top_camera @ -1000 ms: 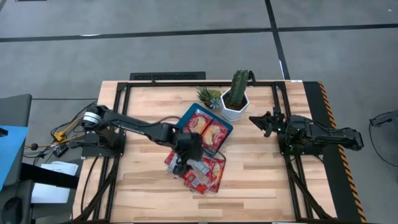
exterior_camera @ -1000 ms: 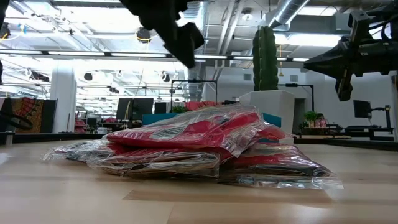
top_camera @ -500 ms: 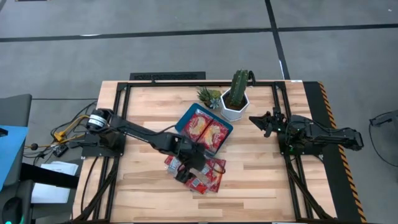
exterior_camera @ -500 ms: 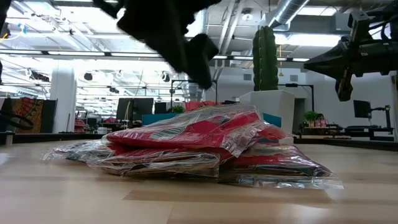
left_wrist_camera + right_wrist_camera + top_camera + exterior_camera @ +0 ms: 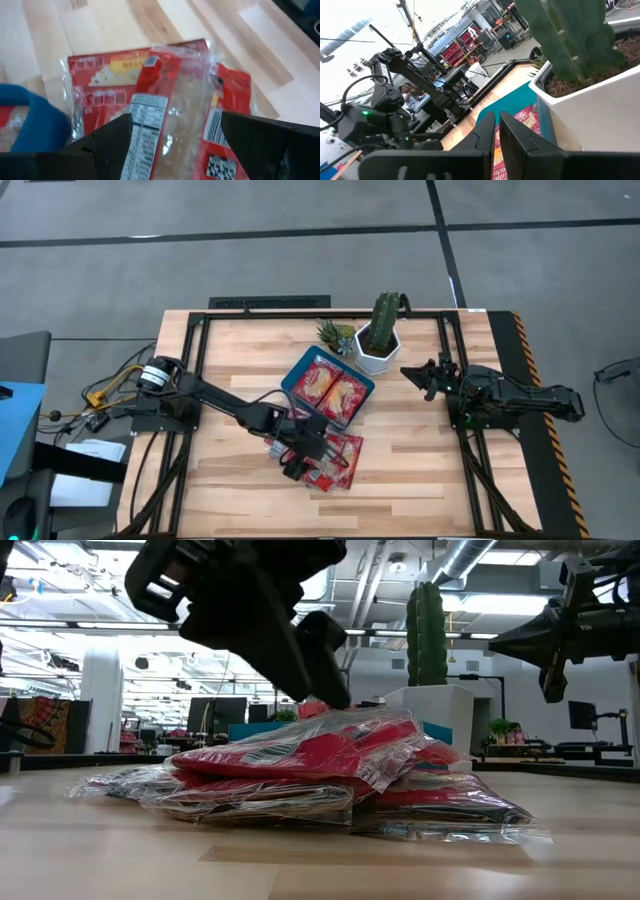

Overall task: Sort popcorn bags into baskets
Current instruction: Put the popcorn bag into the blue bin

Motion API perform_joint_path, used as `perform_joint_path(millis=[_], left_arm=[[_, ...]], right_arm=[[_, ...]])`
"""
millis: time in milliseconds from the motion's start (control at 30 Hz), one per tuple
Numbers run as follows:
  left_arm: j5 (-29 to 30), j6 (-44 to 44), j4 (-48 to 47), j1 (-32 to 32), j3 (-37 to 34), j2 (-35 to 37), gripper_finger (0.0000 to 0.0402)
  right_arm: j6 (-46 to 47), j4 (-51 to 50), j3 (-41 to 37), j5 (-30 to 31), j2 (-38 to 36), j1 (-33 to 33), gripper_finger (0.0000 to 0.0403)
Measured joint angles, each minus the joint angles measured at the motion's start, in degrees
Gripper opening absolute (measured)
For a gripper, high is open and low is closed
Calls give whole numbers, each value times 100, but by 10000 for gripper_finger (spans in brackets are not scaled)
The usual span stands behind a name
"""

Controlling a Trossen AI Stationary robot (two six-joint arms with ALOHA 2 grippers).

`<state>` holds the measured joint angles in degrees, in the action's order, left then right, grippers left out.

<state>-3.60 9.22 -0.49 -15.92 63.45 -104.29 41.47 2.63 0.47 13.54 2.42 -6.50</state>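
left end effector (image 5: 297,464), fingers spread wide, sits over the popcorn bag pile (image 5: 335,460) on the counter (image 5: 230,360), hiding part of it; two bags lie in the teal tray (image 5: 297,367); right end effector (image 5: 418,375) pinched closed beside the cactus pot (image 5: 377,357).

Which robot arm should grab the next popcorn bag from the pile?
The left. Its open claw hangs right over the pile of popcorn bags, fingers spread above the top bag. The right claw waits shut beyond the cactus pot, away from the pile.

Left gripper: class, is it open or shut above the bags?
Open. In the left wrist view the left gripper shows its two fingers spread wide, with a bag visible between them.
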Motion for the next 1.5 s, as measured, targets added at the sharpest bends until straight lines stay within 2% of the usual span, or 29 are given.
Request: perform_joint_path(millis=[300, 433, 533, 867, 933, 1233, 1500], left_arm=[[335, 357, 56, -181, -46, -499, 292], [539, 298, -123, -180, 64, -643, 272], [541, 253, -354, -158, 107, -633, 232], [574, 83, -899, -160, 370, -625, 32], [517, 58, -1053, -160, 540, -625, 9], [531, -200, -2181, -158, 1303, -643, 0], [819, -495, -3422, -158, 1904, -500, 0]], right_arm=[[-13, -2, 0, -4, -2, 0, 52], [-8, 6, 0, -13, 18, 0, 52], [7, -2, 0, -37, 24, 0, 52], [7, -2, 0, -28, 26, 0, 52], [7, -2, 0, -26, 26, 0, 52], [7, -2, 0, -22, 26, 0, 52], [3, -2, 0, -19, 26, -2, 52]])
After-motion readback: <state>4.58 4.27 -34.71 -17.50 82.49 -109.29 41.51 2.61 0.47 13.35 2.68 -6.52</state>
